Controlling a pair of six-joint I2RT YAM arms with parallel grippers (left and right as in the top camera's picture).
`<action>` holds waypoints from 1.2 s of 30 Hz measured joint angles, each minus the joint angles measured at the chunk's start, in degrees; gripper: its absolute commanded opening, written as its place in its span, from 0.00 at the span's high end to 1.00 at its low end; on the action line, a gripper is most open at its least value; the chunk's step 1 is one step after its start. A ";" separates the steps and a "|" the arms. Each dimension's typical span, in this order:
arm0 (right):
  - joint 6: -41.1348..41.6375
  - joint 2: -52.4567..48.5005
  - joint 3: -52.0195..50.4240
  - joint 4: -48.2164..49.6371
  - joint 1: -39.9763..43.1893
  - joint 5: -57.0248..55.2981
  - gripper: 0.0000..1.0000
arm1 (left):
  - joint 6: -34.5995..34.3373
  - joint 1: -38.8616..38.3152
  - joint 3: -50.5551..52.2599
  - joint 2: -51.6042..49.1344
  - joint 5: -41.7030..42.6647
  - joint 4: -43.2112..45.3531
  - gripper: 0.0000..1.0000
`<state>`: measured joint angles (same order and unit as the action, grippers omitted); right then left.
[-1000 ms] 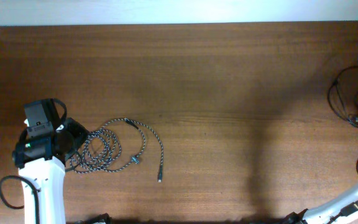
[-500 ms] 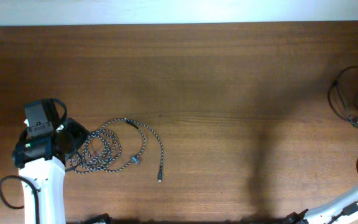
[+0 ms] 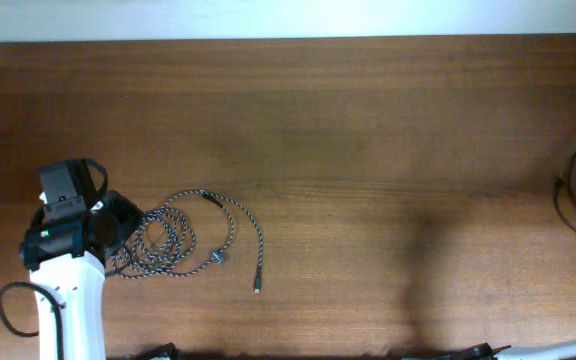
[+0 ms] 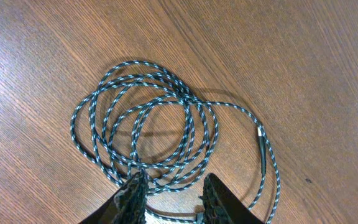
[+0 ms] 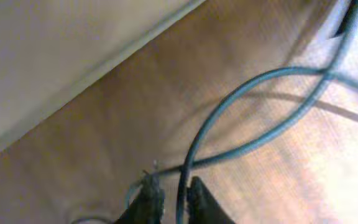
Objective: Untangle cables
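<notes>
At left claw (image 4: 174,198): parted partway, gripping nothing, tips well above the near loops of speckled cord (image 4: 185,98) coiled flat on counter (image 4: 303,50). At right claw (image 5: 173,198): nearly closed, black cord (image 5: 272,73) running between fingers; pinched or not, cannot tell.

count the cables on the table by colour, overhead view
black-and-white speckled braided cord: 1
plain black cord: 1, partly cut off by the right edge
total: 2
</notes>
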<state>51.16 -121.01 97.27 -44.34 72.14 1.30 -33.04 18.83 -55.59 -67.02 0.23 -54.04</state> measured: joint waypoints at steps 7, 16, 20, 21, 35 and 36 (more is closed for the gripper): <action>-24.48 0.00 0.00 8.07 -5.99 19.37 0.10 | -0.02 0.00 0.00 0.00 0.00 -0.02 0.62; -27.50 0.22 -8.35 3.72 -30.80 2.27 0.96 | 0.50 0.00 0.00 0.00 0.20 0.00 1.00; -26.12 0.22 -10.45 1.09 -30.12 -6.25 0.96 | 0.68 0.00 0.02 0.00 0.15 0.20 1.00; -25.90 0.39 -13.73 2.05 -30.12 -6.97 0.96 | 0.68 0.00 0.02 0.00 0.15 0.24 1.00; -25.77 3.32 -20.98 22.25 -40.48 -3.56 0.96 | 0.87 0.00 0.11 -5.55 -0.07 1.77 1.00; -25.79 3.43 -19.54 18.29 -40.48 -3.93 0.96 | 0.87 0.00 0.11 -5.53 -0.09 1.79 1.00</action>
<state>25.36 -117.58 77.73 -26.04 31.66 -2.63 -32.16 18.83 -55.48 -72.55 0.14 -52.25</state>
